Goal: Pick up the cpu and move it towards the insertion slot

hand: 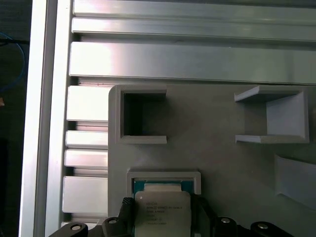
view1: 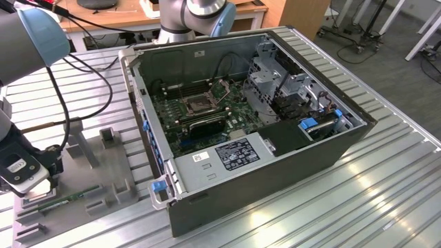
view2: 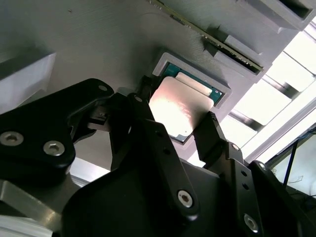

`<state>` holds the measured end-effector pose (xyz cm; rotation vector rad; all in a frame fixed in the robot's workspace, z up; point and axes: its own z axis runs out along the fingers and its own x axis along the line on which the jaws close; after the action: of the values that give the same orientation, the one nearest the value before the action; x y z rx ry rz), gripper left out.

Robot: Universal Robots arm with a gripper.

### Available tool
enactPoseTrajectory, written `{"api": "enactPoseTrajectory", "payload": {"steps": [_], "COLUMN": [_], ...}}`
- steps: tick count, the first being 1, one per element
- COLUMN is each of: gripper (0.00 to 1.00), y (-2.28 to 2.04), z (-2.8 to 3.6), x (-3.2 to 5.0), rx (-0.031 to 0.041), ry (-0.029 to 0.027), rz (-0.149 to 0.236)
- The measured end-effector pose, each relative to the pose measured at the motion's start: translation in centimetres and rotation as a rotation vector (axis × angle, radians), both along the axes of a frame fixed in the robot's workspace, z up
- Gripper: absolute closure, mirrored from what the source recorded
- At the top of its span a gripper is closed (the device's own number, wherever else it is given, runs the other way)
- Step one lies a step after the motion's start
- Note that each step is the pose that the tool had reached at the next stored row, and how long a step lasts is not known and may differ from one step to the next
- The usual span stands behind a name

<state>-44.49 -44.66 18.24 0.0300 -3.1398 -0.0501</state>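
One slatted metal table (view1: 393, 201) carries everything. One open computer case (view1: 276, 175) lies on its side across the middle of the exterior view, its green board facing up. One grey plastic tray (view1: 103, 170) lies on the table at the lower left of that view, and one robot arm (view1: 28, 36) comes down over the tray from the upper left. One green memory stick (view1: 65, 198) lies along the tray's near edge.

One gripper (view1: 33, 192) hangs low over the tray's lower-left corner. In both wrist views its two black fingers (view2: 211, 129) stand on either side of the one cpu (view2: 180, 106), not yet gripping the chip. The cpu sits in a square pocket of the tray, lying flat with its silvery metal face up. It is square, so it has no long axis, and its edges run parallel to the pocket walls.

One insertion slot (view1: 200, 103), a dark square in a metal frame, sits on the board in the case's upper-left part, well apart from the cpu.
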Motion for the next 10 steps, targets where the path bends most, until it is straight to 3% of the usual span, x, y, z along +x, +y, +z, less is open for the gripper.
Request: {"api": "enactPoseTrajectory", "payload": {"steps": [6,8,10], "gripper": [0.38,0.46,0.46], "y": [0.0,0.0,0.0], "z": [0.02,0.03,0.03], "x": [0.0,0.0,0.0], "rx": [-0.0001,-0.0001,-0.0001], "ry": [0.0001,0.0001,0.0], "rz": [0.0,0.0,0.0]}}
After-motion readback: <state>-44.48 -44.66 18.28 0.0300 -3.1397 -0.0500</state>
